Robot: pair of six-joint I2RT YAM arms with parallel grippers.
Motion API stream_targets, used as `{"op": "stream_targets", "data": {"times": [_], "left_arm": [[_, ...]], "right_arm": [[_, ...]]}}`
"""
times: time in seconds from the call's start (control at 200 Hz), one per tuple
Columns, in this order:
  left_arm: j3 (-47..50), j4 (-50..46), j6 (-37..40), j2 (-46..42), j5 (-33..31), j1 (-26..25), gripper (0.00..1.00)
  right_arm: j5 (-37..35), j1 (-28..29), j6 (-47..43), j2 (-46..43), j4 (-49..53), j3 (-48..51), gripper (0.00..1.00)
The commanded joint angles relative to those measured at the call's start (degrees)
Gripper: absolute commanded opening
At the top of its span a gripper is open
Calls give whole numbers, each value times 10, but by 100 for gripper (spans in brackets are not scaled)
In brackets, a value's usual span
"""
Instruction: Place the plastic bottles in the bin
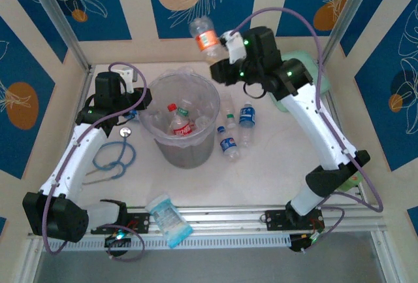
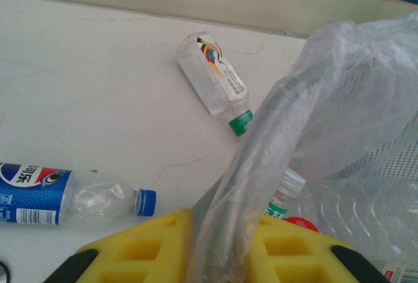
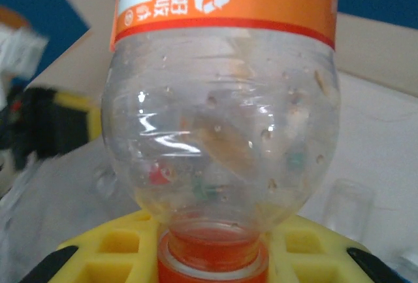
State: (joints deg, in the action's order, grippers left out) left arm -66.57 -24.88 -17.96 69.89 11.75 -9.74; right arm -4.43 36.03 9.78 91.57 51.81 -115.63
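Your left gripper (image 1: 136, 108) sits at 9 o'clock on the bin (image 1: 189, 155). Its yellow fingers are pressed together on the rim and the clear liner bag. That hold looks meant to steady the bin and keep the liner from slipping as bottles drop in.

Your right gripper (image 1: 225, 42) is raised at about 1 o'clock from the bin. It is clamped narrowly on the neck of the orange-label bottle (image 1: 206, 36), just above the orange cap. Gripping there leaves the body free, so the bottle should fall cleanly when you let go. From above, I can't tell whether it is over the opening yet.

Count of bottles:
- **Held:** one, in the right gripper.
- **In the bin:** at least two, a red-capped bottle (image 1: 179, 123) and a green-capped bottle (image 1: 185, 110).
- **On the table:** four in a loose cluster at 3 o'clock of the bin, including two blue-label bottles (image 1: 228, 142).
- **Left wrist view:** two lying beside the bin, a Pepsi bottle (image 2: 65, 195) and a white-label bottle (image 2: 215, 80). I can't tell whether they belong to that cluster.

There is also one blue-and-white packet (image 1: 168, 217) at 6 o'clock, which is not yours to bin.
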Motion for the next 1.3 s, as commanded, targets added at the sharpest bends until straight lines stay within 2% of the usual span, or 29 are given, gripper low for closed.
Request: {"op": "stream_targets", "data": {"times": [0.0,0.14,0.31,0.43,0.585,0.74,0.835,0.986,1.181,1.296], "left_arm": [[18,-20,6,-1,-8,7,23],[19,-18,6,0,-9,7,23],[19,-18,6,2,-8,7,23],[19,-19,8,-1,-11,7,23],[19,-19,9,-1,-13,7,23],[18,-20,9,1,-10,7,23],[19,-20,9,1,-10,7,23],[18,-20,10,0,-10,7,23],[18,-20,8,-1,-6,7,23],[18,-20,9,-2,-7,7,23]], "right_arm": [[-8,47,-24,2,41,31,0],[-37,91,-18,21,67,41,0],[-39,120,-36,48,83,55,0],[-60,124,-48,63,93,61,0],[-88,121,-63,74,99,71,8],[-88,115,-64,82,100,68,21],[-87,117,-67,89,105,51,40],[-101,120,-73,99,116,13,54],[-100,125,-75,116,108,-47,55],[-77,132,-76,146,80,-67,47]]}}
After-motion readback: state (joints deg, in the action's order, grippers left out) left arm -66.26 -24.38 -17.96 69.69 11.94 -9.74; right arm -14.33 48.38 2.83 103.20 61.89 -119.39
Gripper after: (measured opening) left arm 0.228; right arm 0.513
